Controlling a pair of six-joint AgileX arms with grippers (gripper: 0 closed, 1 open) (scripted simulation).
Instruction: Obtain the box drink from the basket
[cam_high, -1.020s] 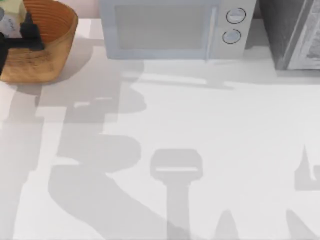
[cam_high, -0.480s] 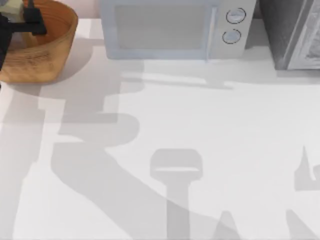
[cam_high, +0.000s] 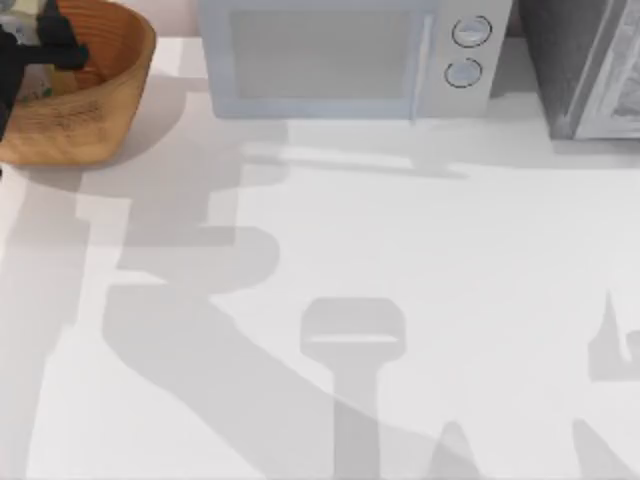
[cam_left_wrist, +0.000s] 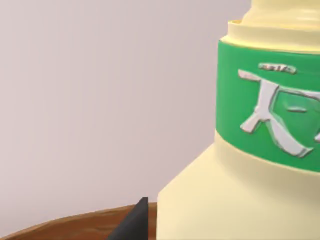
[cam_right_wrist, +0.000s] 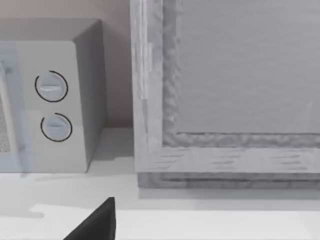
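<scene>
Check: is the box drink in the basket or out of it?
In. The top view shows the box drink inside the basket rim at the table's far left, under the left hand.

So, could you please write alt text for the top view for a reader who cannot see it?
The left hand hangs over the wicker basket at the table's far left corner, with a pale item partly visible beneath it. A white microwave stands along the back edge, a grey unit at far right, and arm shadows cross the white table.
</scene>
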